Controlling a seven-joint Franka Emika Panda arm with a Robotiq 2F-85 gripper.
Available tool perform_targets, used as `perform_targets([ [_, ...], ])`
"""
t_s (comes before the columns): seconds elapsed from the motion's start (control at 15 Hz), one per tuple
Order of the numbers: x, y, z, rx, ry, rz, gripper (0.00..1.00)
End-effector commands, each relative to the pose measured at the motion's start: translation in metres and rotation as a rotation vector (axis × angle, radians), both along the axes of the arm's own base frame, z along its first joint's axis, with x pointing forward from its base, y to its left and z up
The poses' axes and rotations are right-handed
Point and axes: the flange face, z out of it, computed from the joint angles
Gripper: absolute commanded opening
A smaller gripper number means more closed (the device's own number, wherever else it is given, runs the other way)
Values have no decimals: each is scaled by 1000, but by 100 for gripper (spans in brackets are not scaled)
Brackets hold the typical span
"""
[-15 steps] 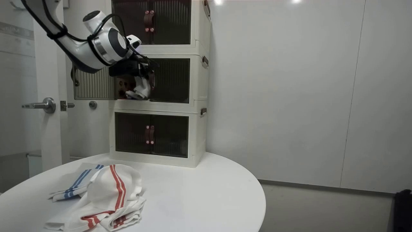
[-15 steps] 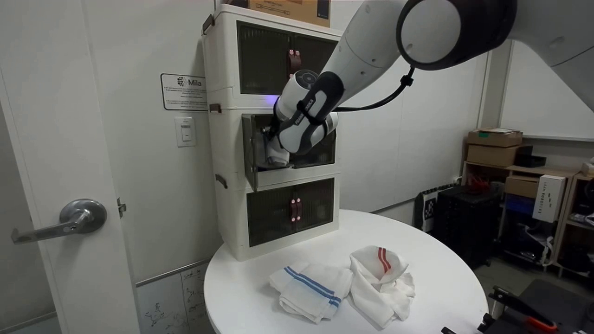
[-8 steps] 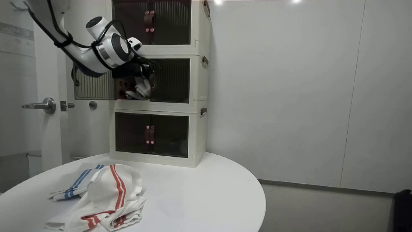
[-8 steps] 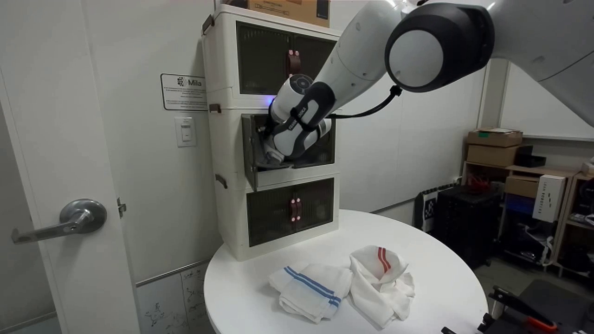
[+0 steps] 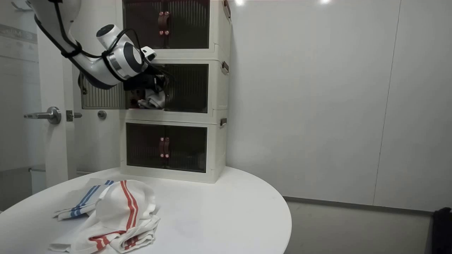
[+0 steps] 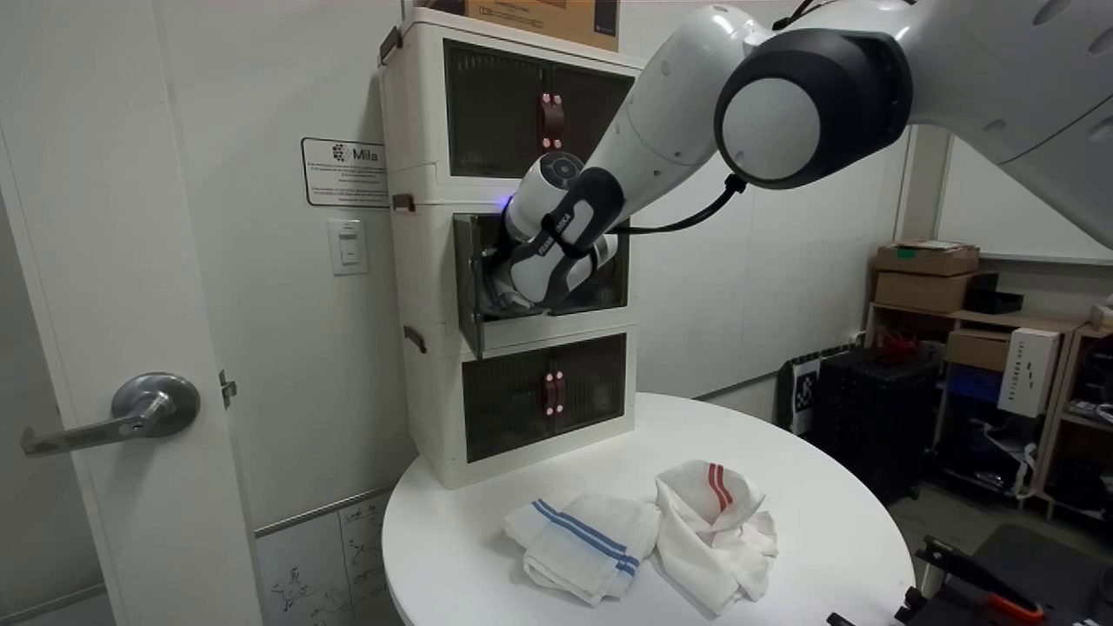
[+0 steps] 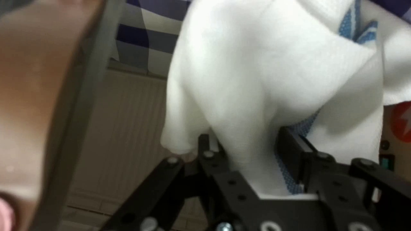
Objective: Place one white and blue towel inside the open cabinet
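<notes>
One white and blue towel [image 7: 257, 80] is bunched between my gripper's fingers. It also shows in both exterior views [image 5: 155, 100] [image 6: 504, 300], at the floor of the open middle cabinet [image 5: 143, 114]. My gripper [image 7: 244, 136] is opening around this towel, with thick folds still between the fingers [image 7: 290, 147]. The gripper is at the opening, and the arm mostly hides it in an exterior view. The open door [image 5: 102, 93] stands out to the side. A second white and blue towel [image 6: 583, 539] lies folded on the table.
A white towel with red stripes [image 5: 130, 208] lies beside the folded one on the round table [image 5: 229, 211]. The closed door's brown handle [image 7: 41, 96] is close beside the gripper. Blue checkered cloth [image 7: 135, 35] and a red round mark [image 7: 403, 123] show inside.
The arm has moved down and slightly further into the opening. The towel between the fingers has sunk and bunched lower at the cabinet floor. The towels on the table have not moved.
</notes>
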Motion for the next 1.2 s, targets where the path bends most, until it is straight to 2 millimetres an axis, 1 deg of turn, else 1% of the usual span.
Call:
perform_targets([
  [0.0, 10, -1, -3, -15, -11, 1, 81],
  [0.13, 8, -3, -3, -30, -18, -1, 96],
  [0.2, 6, -5, -2, -41, -23, -2, 100],
  [0.4, -3, -8, 4, -53, -27, -6, 100],
  [0.53, -15, -8, 12, -74, -30, -10, 100],
  [0.67, -32, -5, 19, -95, -21, -2, 100],
  [0.8, -56, 8, 20, -109, 32, 57, 100],
  [1.0, -92, 32, 18, -130, 158, 172, 100],
  [1.13, -115, 38, 20, -114, 234, 214, 100],
])
